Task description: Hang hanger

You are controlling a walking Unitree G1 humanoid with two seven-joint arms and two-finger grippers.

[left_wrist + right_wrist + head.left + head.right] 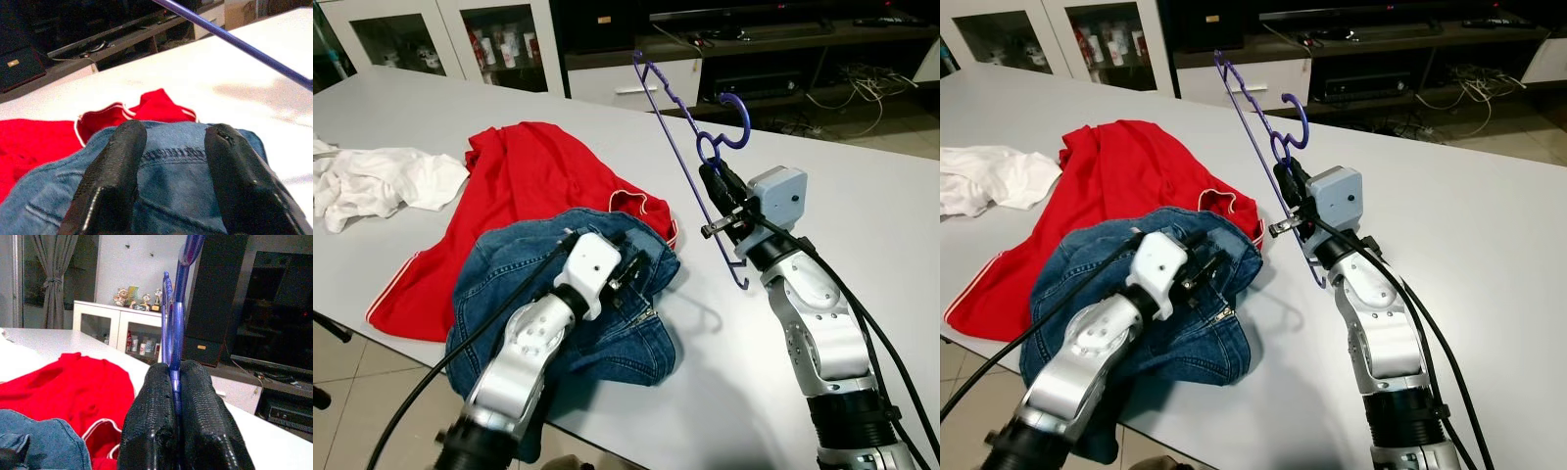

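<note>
Pinching the purple hanger (690, 157) upright, right tool (713, 188) keeps it clear of the bench (862, 225); left tool (171, 181), fingers wide, hovers over jeans (558, 294) at nine o'clock.

Purple hanger (690, 162) reads as smooth, glossy plastic, thin and shiny along its bar. The right pincer (174, 396) clamps it with finely pebbled, matt black rubbery fingers (149, 421). The left pincer (171, 181) has the same dark pads, one scuffed at its tip. Under it, the blue jeans (597, 323) are coarse denim with stitched seams, and at their ten o'clock lies soft red cloth (509, 196) with white piping. The tabletop (862, 225) is smooth, pale, faintly sheened. The arm shells are satin silver.
</note>
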